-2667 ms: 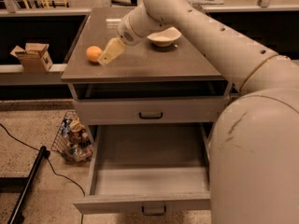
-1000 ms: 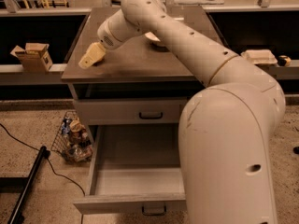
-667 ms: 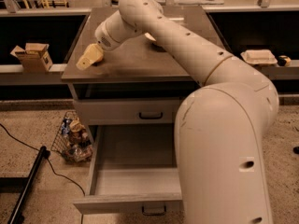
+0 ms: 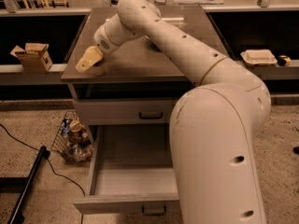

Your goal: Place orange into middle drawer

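The tool (image 4: pixel 88 59) is sitting low over the front left corner of the surface (image 4: pixel 154 59), the grey top of the cabinet, with the arm (image 4: pixel 187 55) reaching across to it from the right. I cannot tell from this angle how far open the tool is or whether it is holding anything. The orange is not showing anywhere on the surface or in the drawer. It is probably lying hidden under or within the tool at that same corner, but that is only a guess.

The middle drawer (image 4: pixel 135 181) is standing pulled out below, showing a bare grey inside, and the drawer front above it (image 4: pixel 126 112) is sitting closed. A wire basket (image 4: pixel 70 141) of oddments is sitting on the floor to the left, and a cardboard box (image 4: pixel 32 55) is resting on the ledge beyond.

The orange is likely to be light and firm with a little give. Being round and smooth-skinned, it is apt to roll or slip out of an off-centre pinch. It is best taken across its widest part with a moderate squeeze. This close to the edge, a stray nudge could send it rolling off onto the floor. It also wants lowering well into the drawer before release, since dropping it risks a bounce or a roll.
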Action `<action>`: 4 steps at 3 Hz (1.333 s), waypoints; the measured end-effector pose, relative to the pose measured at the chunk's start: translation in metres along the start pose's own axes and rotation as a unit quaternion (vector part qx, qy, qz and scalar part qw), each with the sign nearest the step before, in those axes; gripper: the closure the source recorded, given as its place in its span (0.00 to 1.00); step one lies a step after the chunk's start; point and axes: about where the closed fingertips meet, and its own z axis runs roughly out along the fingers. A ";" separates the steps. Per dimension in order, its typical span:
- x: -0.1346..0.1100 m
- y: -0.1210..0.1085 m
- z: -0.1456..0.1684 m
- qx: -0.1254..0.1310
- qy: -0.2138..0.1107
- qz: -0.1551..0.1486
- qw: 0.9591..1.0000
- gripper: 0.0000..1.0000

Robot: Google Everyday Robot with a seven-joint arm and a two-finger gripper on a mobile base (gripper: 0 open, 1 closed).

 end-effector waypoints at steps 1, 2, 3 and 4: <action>0.005 -0.001 0.008 -0.007 0.000 0.005 1.000 0.29; 0.006 -0.001 0.009 -0.008 0.000 0.006 1.000 0.53; 0.005 -0.003 -0.003 0.002 -0.011 0.006 1.000 0.76; 0.002 0.003 -0.036 0.023 -0.044 0.011 0.999 0.98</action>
